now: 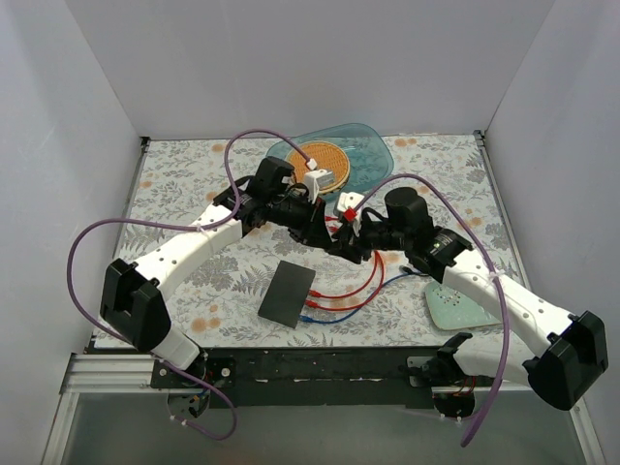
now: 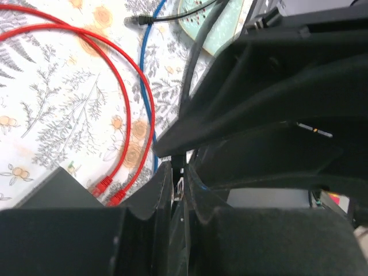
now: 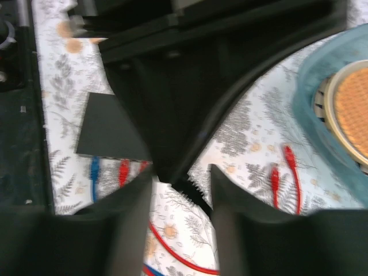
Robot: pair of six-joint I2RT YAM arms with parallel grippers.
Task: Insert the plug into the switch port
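The switch (image 1: 288,293) is a flat black box lying on the floral cloth in front of both grippers. It also shows in the left wrist view (image 2: 52,187) and the right wrist view (image 3: 106,135). Over the cloth's middle, my left gripper (image 1: 325,235) is shut on the plug (image 2: 180,187), a small clear piece pinched between its fingers (image 2: 164,181). My right gripper (image 1: 355,238) sits right against it, its jaws (image 3: 181,178) apart around the plug's ribbed black boot. Nothing is held in the right gripper.
Red cables (image 1: 360,286) and a blue cable (image 1: 334,315) run from the switch's right edge, with red plugs (image 2: 103,185) seated there. Loose red plugs (image 3: 275,178) lie toward a teal tray (image 1: 373,155) holding an orange disc (image 1: 320,160). A pale green pad (image 1: 455,308) lies at right.
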